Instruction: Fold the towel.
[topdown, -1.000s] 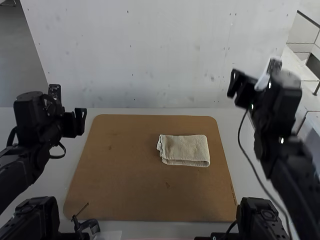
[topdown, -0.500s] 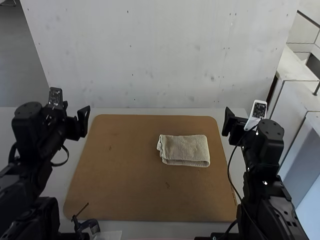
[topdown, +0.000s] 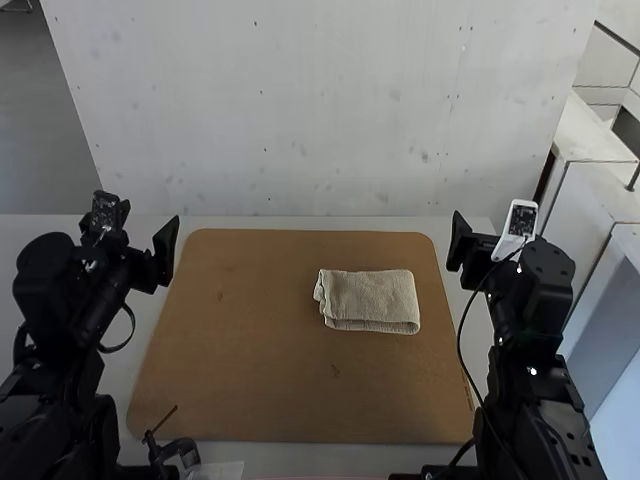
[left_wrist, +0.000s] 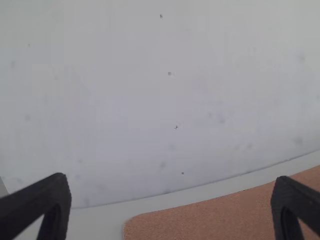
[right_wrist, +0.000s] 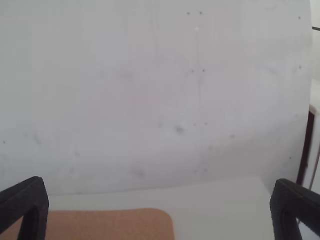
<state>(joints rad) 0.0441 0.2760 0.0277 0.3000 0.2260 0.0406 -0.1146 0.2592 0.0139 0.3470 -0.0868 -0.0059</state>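
Lying folded on the brown board (topdown: 250, 350) in the high view, the towel (topdown: 370, 299) seems finished, likely needing no further fold; the left end effector (left_wrist: 172, 187) is spread in its wrist view, the right end effector (right_wrist: 160, 189) likewise in its own.

board (topdown: 240, 340) open at left, towel (topdown: 370, 300) toward right
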